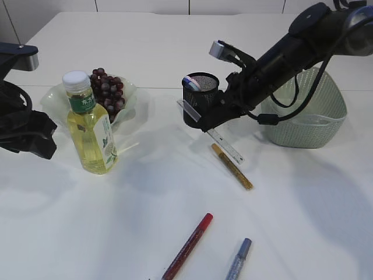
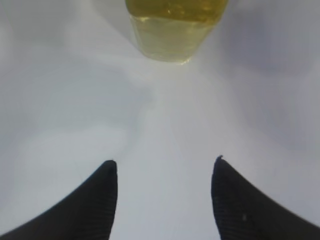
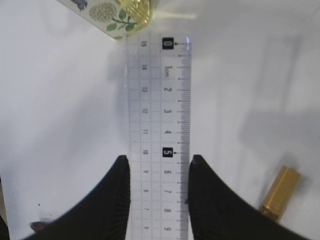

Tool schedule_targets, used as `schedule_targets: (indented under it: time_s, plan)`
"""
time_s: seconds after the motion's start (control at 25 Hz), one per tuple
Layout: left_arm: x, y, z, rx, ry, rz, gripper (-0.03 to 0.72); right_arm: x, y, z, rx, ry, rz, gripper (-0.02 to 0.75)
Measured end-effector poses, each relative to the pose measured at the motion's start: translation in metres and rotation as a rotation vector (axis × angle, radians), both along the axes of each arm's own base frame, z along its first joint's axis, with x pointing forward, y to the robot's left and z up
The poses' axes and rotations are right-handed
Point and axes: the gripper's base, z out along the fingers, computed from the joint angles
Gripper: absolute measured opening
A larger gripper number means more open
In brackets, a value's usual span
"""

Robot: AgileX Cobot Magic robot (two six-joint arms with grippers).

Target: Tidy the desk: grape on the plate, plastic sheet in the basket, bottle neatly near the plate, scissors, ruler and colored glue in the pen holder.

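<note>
My right gripper (image 1: 211, 118) is shut on a clear ruler (image 1: 228, 147), held slanted beside the black mesh pen holder (image 1: 200, 98); the jaws (image 3: 159, 161) pinch the ruler's (image 3: 160, 100) long edges. Blue-and-pink scissor handles (image 1: 191, 83) stick out of the holder. Dark grapes (image 1: 107, 91) lie on the pale plate (image 1: 53, 96). The bottle of yellow liquid (image 1: 90, 125) stands upright in front of the plate. My left gripper (image 2: 164, 162) is open and empty, a little short of the bottle's base (image 2: 172, 30). Gold (image 1: 232, 166), red (image 1: 187, 245) and blue (image 1: 238, 259) glue pens lie on the table.
A green basket (image 1: 309, 111) stands at the right behind my right arm. I cannot make out the plastic sheet. The gold pen's end (image 3: 279, 192) and the bottle's lower edge (image 3: 112, 15) show in the right wrist view. My left arm (image 1: 23, 128) is at the left edge.
</note>
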Motion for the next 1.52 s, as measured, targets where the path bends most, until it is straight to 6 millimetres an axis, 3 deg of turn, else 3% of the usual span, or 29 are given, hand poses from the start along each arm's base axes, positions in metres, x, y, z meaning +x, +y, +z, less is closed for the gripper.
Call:
schedule_targets:
  time_s: [0.44,1.08,1.52]
  plan:
    - [-0.001,0.0,0.0,-0.005,0.007,0.003,0.435,0.013,-0.008,0.02,0.263,-0.09,-0.067,0.272]
    - [-0.002,0.0,-0.001,-0.003,0.025,0.004,0.435,0.045,-0.009,0.046,0.48,-0.439,-0.309,0.271]
    - [-0.002,0.0,-0.001,-0.003,0.025,0.004,0.435,0.06,-0.017,0.053,0.454,-0.646,-0.424,0.271]
